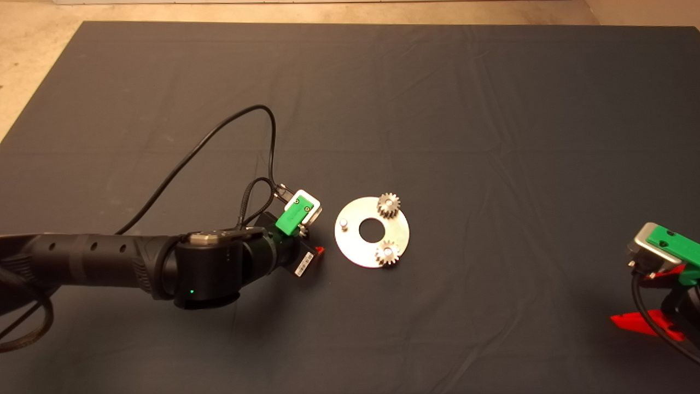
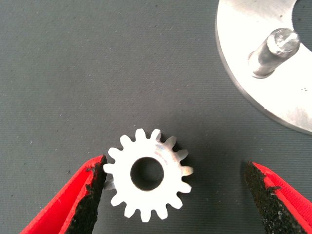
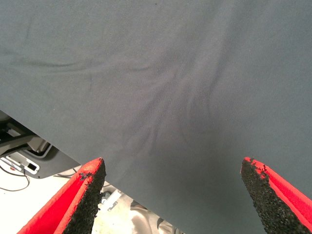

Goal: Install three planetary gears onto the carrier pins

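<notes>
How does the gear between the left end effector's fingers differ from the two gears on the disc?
The loose gear lies flat on the mat beside the disc, between the open left end effector; the two seated gears sit on pins. One pin stays bare. All look alike.

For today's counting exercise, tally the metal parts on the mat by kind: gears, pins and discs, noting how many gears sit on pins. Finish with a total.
Gears: 3, two seated on pins, one loose on the mat between the open left gripper's fingers
Pins: 3, one bare
Discs: 1
Total: 7
</notes>
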`<state>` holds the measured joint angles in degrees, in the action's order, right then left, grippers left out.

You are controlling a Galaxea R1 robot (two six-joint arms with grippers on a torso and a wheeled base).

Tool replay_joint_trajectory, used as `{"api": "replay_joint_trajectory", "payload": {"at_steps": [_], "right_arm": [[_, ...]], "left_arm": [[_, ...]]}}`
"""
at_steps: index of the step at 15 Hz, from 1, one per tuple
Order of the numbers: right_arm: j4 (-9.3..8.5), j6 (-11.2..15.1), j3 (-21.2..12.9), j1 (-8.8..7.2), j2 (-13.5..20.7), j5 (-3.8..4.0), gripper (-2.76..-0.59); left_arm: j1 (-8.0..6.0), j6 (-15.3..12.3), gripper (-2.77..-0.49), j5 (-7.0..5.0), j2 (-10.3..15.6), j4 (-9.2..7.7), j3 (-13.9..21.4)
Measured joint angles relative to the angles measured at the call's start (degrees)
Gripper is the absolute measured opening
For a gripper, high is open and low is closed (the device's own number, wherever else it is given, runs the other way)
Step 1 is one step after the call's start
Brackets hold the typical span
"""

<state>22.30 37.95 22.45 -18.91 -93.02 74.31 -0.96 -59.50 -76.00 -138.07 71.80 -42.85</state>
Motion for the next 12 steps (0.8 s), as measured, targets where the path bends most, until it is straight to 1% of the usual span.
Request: {"api": "replay_joint_trajectory", "payload": {"at_steps": [2, 3, 4, 6, 7, 9, 10, 12], "right_arm": [[-0.01, 0.0, 0.0, 0.00, 0.0, -0.17, -1.31], [0.00, 0.0, 0.0, 0.00, 0.0, -0.15, -1.31], [0.00, -0.1, 0.0, 0.00, 0.0, -0.15, -1.31], [0.00, -0.4, 0.0, 0.00, 0.0, -0.15, -1.31], [0.00, -0.4, 0.0, 0.00, 0.0, -0.17, -1.31], [0.00, -0.5, 0.0, 0.00, 0.0, -0.18, -1.31], [0.00, -0.5, 0.0, 0.00, 0.0, -0.15, -1.31], [-0.01, -0.7, 0.0, 0.00, 0.0, -0.15, -1.31]], "left_arm": [[0.02, 0.0, -1.43, -0.02, 0.1, 0.02, 0.0], [0.00, 0.0, -1.43, -0.05, 0.2, 0.01, 0.0], [0.00, 0.3, -1.53, -0.10, 0.2, 0.05, 0.0], [0.00, 0.4, -1.61, -0.07, 0.2, 0.07, 0.0], [0.00, 0.4, -1.70, -0.07, 0.3, 0.24, 0.0], [0.00, 0.5, -1.73, -0.10, 0.3, 0.27, 0.0], [0.00, 0.5, -1.84, -0.11, 0.3, 0.40, 0.0], [0.00, 0.5, -1.87, -0.10, 0.3, 0.68, 0.0]]}}
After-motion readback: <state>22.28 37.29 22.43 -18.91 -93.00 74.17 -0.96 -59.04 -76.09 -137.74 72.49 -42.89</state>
